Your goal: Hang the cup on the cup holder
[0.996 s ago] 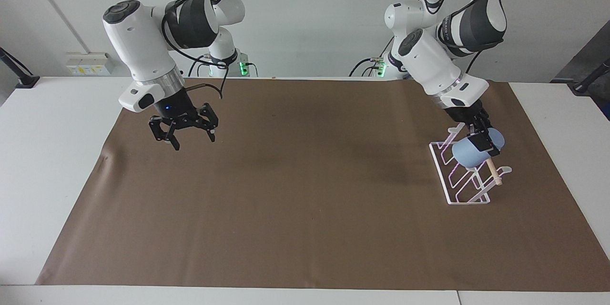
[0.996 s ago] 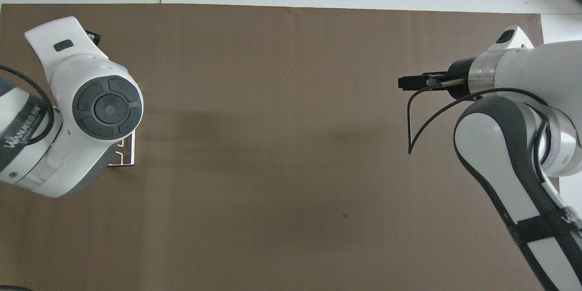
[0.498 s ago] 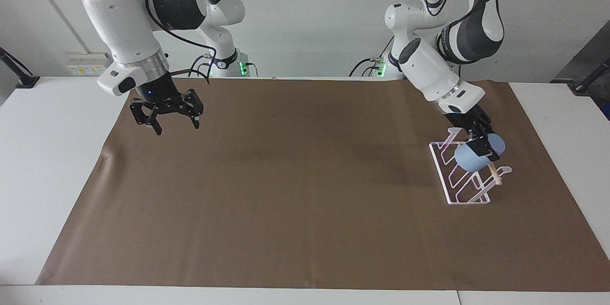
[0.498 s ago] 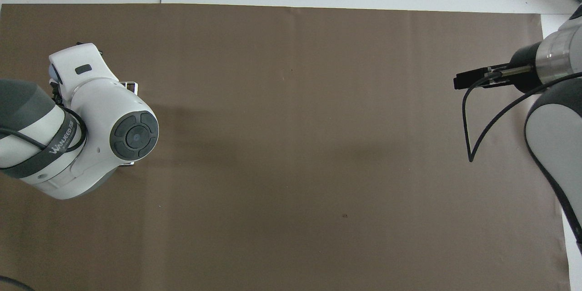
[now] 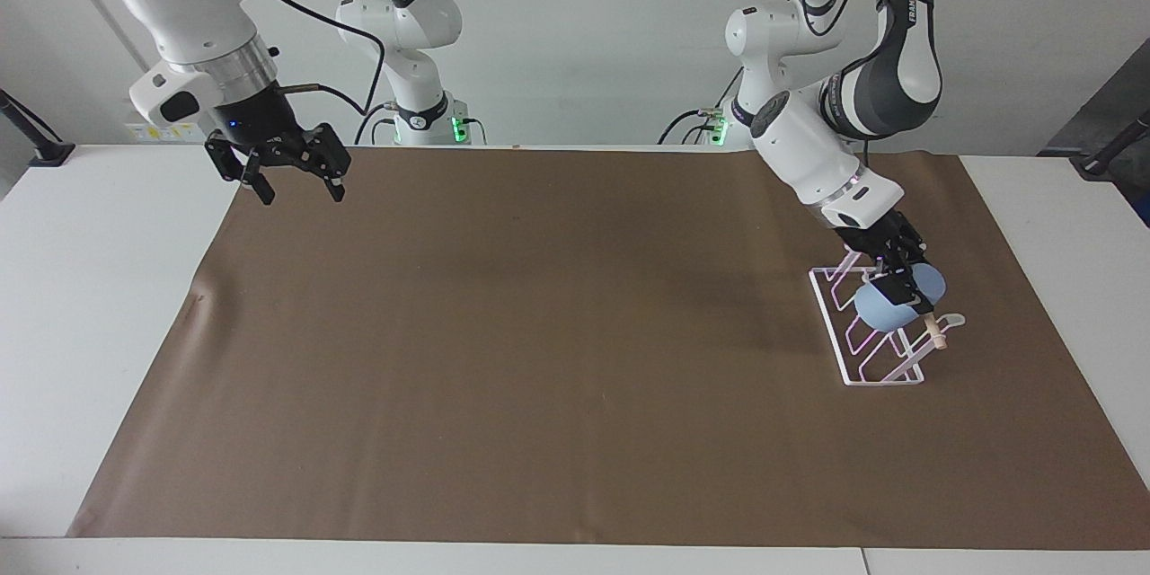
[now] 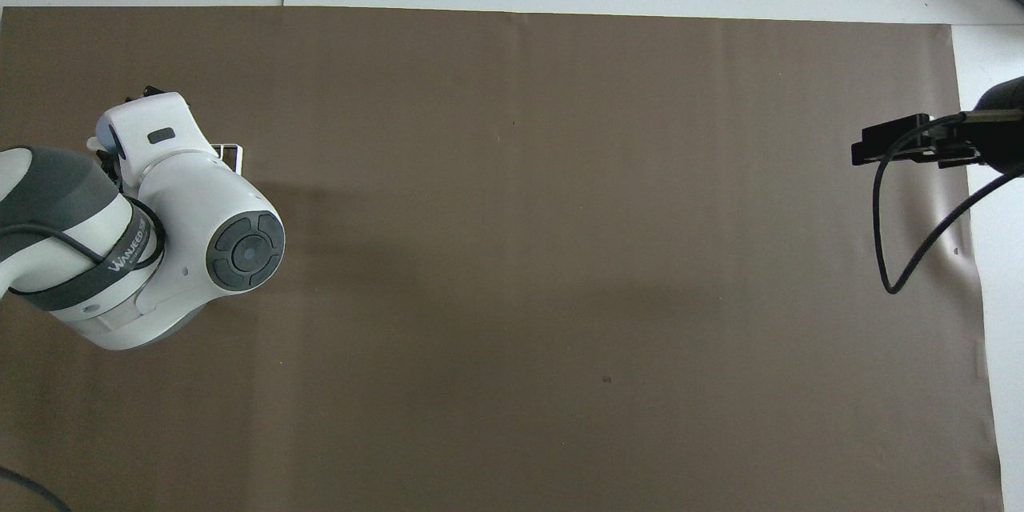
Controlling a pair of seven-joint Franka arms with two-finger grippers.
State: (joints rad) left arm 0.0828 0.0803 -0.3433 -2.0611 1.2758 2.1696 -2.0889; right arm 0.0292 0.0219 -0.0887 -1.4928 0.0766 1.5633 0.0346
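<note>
The white surface carries a broad brown paper mat that covers most of it. At the left arm's end of the mat stands the white wire cup holder with slanted loop prongs and a light wooden dowel along its top. The small matte blue-grey handleless cup lies tilted on the prongs of that holder, against the dowel.

The left end effector is down at the cup, its black fingers touching the cup's upper side; whether they are clenched on it or already loosened cannot be told from here, and in the overhead view the arm's own body hides the cup. The right end effector is still drawing back, raised over the mat's corner at the right arm's end, fingers spread and holding nothing.

The step in hand appears to be the placing itself: the cup seems seated on the holder. The next move probably calls for a full release and a slow withdrawal up and away, without dragging the cup off its prong or tipping the light holder.
</note>
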